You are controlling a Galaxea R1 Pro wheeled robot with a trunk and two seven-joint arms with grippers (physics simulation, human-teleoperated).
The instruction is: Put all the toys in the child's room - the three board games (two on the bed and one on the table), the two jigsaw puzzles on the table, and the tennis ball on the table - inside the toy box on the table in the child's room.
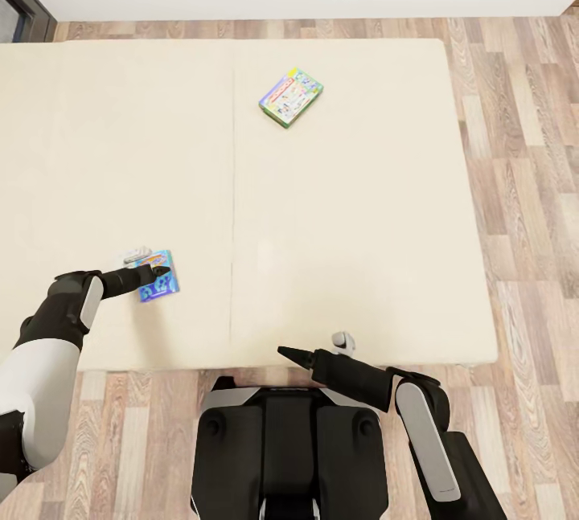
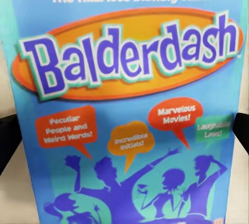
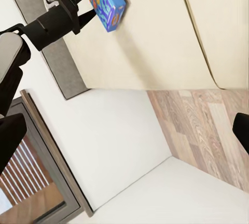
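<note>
Lying flat near the bed's [image 1: 362, 263] front-left edge, the blue Balderdash box [image 1: 159, 285] could skid or tip off if the left gripper [image 1: 153, 271], its fingers spread on either side of it, closes off-centre. Its glossy lid shows an orange logo and purple silhouettes; the right gripper [image 1: 291, 355] hangs idle, jaw state unclear.

The head view looks steeply down over the bed [image 1: 338, 206]. The left wrist view sits very close above the Balderdash box [image 2: 124, 104], at eight o'clock on the bed. The right wrist view faces sideways, also catching the box [image 3: 108, 3].
</note>
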